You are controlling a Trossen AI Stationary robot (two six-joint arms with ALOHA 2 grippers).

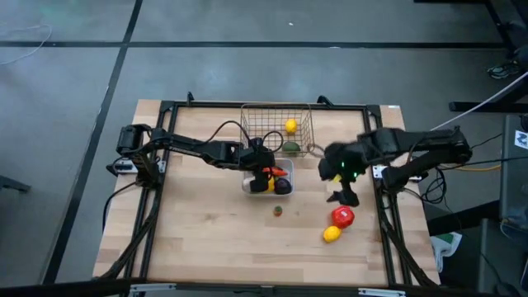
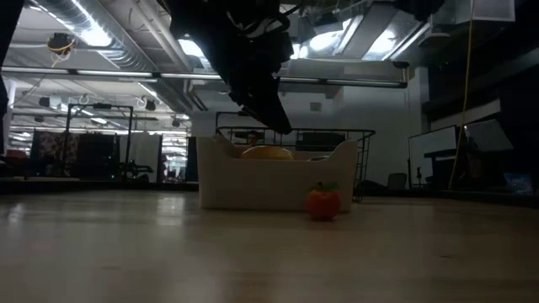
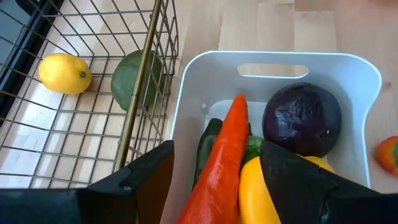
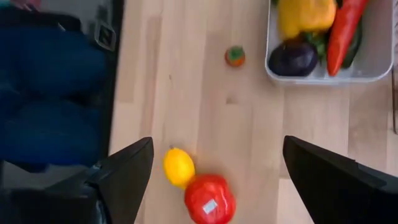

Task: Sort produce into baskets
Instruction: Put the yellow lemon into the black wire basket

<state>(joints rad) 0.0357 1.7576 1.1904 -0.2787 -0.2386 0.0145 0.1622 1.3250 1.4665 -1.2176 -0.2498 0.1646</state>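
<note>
The white tray (image 1: 248, 186) holds an orange carrot (image 3: 224, 162), a purple ball (image 3: 302, 118), a green vegetable (image 3: 208, 143) and a yellow one (image 3: 264, 193). My left gripper (image 1: 262, 167) hangs open over the tray, a finger on either side of the carrot, which lies in the tray. The wire basket (image 1: 247, 124) behind holds a lemon (image 1: 290, 126) and a dark green avocado (image 1: 290, 148). My right gripper (image 1: 342, 196) is open and empty above a red tomato (image 1: 342, 217) and a lemon (image 1: 331, 234) on the table.
A small orange-red fruit with a green top (image 1: 279, 210) lies on the table in front of the tray; it also shows in the low view (image 2: 323, 202). Bare wood lies to the left and front of the tray. A black frame (image 1: 157, 190) borders the table.
</note>
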